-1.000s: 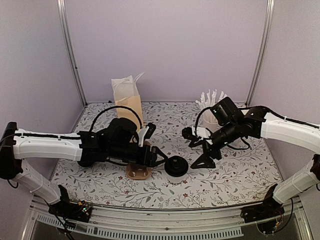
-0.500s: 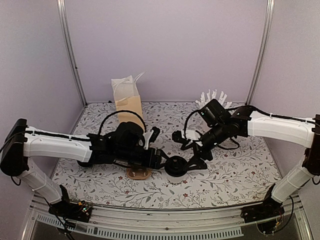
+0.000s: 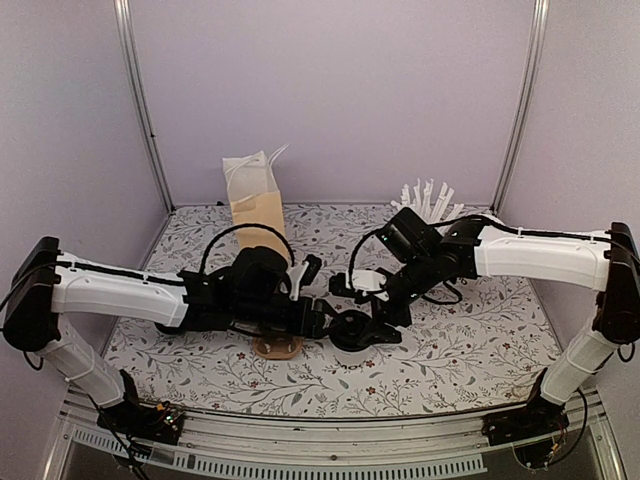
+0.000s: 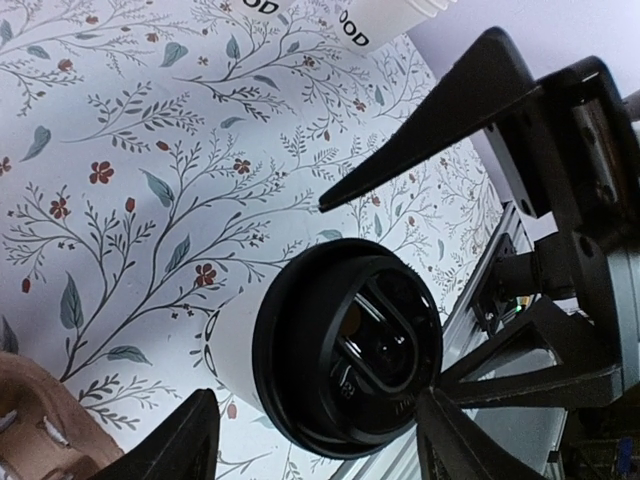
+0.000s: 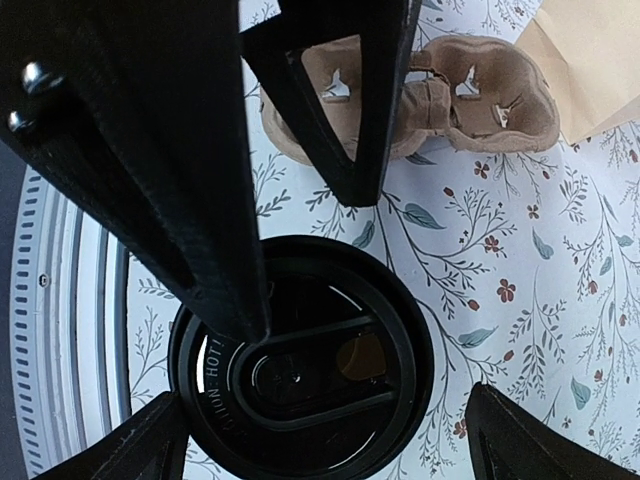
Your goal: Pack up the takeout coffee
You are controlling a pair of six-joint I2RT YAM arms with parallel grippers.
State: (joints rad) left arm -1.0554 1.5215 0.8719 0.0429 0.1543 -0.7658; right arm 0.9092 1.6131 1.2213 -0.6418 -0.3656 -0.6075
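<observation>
One takeout coffee, a white paper cup with a black lid, stands upright on the flowered table near the middle. My left gripper reaches it from the left. In the left wrist view the cup sits just past the open left gripper. One fingertip is at the lid's rim, and the other finger stands apart from the cup. My right gripper hangs over the cup from the right. In the right wrist view the lid lies between the wide-open right gripper.
A cardboard cup carrier lies under my left arm and also shows as the carrier. The brown paper bag stands at the back left. A white cup of straws is behind my right arm. Both grippers crowd the same cup.
My right arm has swung left and down until its open gripper is over the cup. My left arm has edged right towards the cup. The cup has stayed in place.
</observation>
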